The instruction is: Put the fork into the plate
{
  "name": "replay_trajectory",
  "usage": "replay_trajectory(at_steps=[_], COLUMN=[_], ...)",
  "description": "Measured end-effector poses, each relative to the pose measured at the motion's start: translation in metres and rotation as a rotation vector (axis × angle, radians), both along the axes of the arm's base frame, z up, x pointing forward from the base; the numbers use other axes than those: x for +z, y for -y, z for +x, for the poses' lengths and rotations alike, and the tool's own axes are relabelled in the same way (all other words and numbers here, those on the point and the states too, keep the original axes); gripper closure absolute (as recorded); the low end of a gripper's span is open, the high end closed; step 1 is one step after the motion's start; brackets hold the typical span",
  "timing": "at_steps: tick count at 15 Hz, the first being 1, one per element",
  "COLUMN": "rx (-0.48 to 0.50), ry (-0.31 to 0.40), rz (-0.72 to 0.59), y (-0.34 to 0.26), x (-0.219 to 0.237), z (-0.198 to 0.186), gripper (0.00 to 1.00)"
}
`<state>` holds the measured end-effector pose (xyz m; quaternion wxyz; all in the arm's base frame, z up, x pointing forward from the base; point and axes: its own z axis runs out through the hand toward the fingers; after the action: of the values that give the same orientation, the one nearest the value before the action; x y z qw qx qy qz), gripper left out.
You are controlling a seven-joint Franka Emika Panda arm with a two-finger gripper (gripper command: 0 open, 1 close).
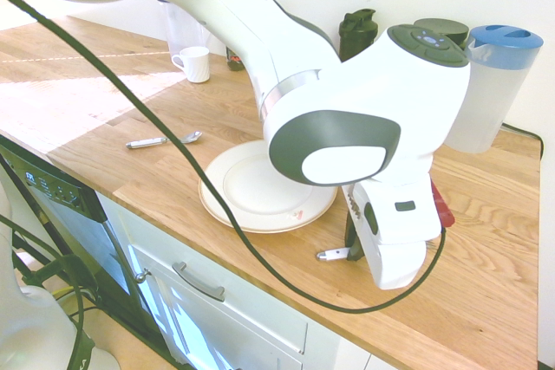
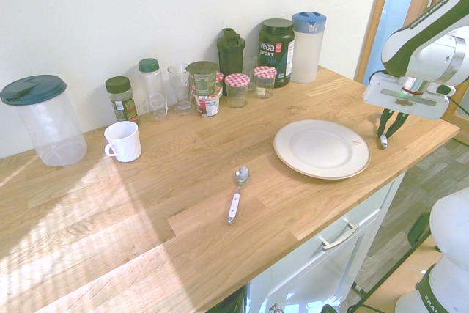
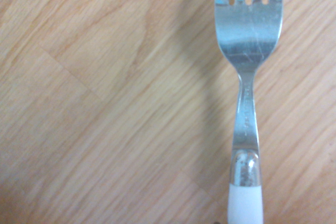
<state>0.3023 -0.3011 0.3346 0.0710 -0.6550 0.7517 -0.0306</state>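
Observation:
The fork (image 3: 247,77), with silver tines and a white handle, fills the wrist view over bare wooden counter. Its end (image 1: 334,255) pokes out from under the gripper (image 1: 351,247), low over the counter beside the plate. From the other side the gripper (image 2: 384,135) stands just past the plate's rim, its dark fingers drawn together on the fork (image 2: 382,141). The large round cream plate (image 1: 260,188) lies empty with a small reddish mark near its edge; the same plate (image 2: 322,148) shows in the second exterior view.
A spoon (image 2: 236,194) lies on the counter well away from the plate. A white mug (image 2: 123,141), a clear jug (image 2: 44,119) and a row of jars and bottles (image 2: 234,71) line the wall. The counter's front edge (image 2: 344,207) runs close to the plate.

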Motion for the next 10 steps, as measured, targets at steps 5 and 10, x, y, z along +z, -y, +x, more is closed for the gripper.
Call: replay_trajectory(at_steps=[5, 10], rx=[0.039, 0.131], ry=[0.052, 0.085], rz=[-0.087, -0.190], y=[-0.037, -0.113], x=[0.041, 0.116], z=[-0.021, -0.009], gripper=[1.00, 1.00])
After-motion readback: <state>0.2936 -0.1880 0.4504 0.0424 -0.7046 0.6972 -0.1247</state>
